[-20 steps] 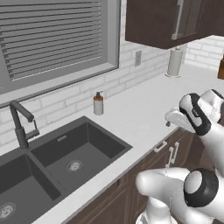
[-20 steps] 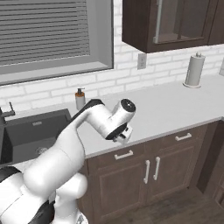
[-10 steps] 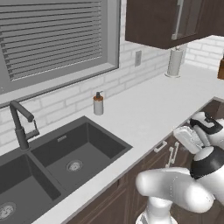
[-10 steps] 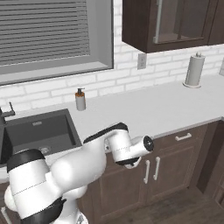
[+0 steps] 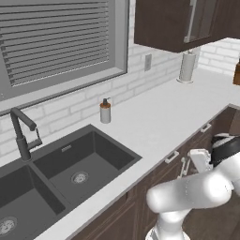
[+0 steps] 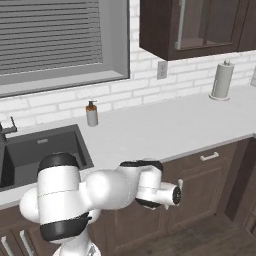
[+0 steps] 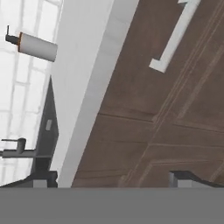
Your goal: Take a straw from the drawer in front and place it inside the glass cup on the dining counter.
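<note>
My gripper is open, its two dark fingertips far apart with nothing between them. It hangs below the counter edge, close to the dark brown cabinet fronts. The drawer is shut, its flat front lying just under the white countertop. Its pale bar handle runs along the counter edge, ahead of the fingertips and apart from them; the same handle sits left of the hand. The straw is hidden. The glass cup and the dining counter are out of view.
A dark double sink with a black faucet fills the left of the counter. A soap dispenser stands by the wall, a paper towel roll at the far right. Wall cabinets hang above.
The arm has swung down from above the countertop to in front of the cabinet fronts below its edge. The jaws have stayed open.
</note>
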{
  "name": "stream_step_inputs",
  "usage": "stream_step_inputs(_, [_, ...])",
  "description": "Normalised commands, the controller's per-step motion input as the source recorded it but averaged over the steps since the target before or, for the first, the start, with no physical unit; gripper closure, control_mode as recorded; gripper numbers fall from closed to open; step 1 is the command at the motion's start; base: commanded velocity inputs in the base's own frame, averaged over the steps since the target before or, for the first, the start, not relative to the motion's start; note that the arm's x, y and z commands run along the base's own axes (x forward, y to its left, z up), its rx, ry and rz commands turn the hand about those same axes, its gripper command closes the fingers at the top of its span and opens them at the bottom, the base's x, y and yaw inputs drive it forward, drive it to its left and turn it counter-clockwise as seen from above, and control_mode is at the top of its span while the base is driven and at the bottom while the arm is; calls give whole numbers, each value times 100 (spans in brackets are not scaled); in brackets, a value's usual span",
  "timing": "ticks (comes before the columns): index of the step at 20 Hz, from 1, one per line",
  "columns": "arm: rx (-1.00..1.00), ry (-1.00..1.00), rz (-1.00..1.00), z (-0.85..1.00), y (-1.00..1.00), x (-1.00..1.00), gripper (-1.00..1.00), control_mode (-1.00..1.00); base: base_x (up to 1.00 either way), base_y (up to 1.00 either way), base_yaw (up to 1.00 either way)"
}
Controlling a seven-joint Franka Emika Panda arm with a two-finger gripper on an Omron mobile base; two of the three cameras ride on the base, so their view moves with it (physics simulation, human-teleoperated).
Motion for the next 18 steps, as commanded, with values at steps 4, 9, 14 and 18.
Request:
stream_step_inputs(4, [0,0,-2,-26,0,22,-100,-100,0,0,0])
stream_step_inputs(9, [8,0,0,-20,-19,17,-100,-100,0,0,0])
stream_step_inputs(14, [12,0,-6,-35,-20,17,-100,-100,0,0,0])
stream_step_inputs(18, [15,0,-12,-38,-3,23,-100,-100,0,0,0])
